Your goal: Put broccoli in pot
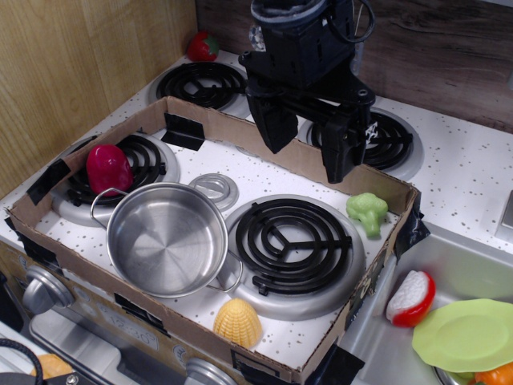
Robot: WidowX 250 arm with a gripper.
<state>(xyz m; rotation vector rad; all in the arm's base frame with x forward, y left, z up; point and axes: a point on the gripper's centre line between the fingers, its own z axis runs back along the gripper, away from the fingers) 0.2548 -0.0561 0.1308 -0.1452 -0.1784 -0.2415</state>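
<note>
- The tool (pixel 309 148) is being held wide open, gripping nothing
- The broccoli (pixel 368 211), lying below and just right of it, is judged light, rigid and slippery
- Its bumpy head is being favoured over the stem for gripping

Below the gripper (pixel 309 136) sit four coil burners, one pot (pixel 167 238), one small silver disc (pixel 213 189) and one cardboard tray (pixel 280 152). One broccoli (pixel 368 212) lies just below it toward the sink side, one yellow corn piece (pixel 237 322) well below, one magenta pepper (pixel 108 168) off to its pot side. One strawberry (pixel 202 46) sits beyond it, and one green plate (pixel 465 334) and one red-and-white piece (pixel 410 297) lie in the sink.
</note>
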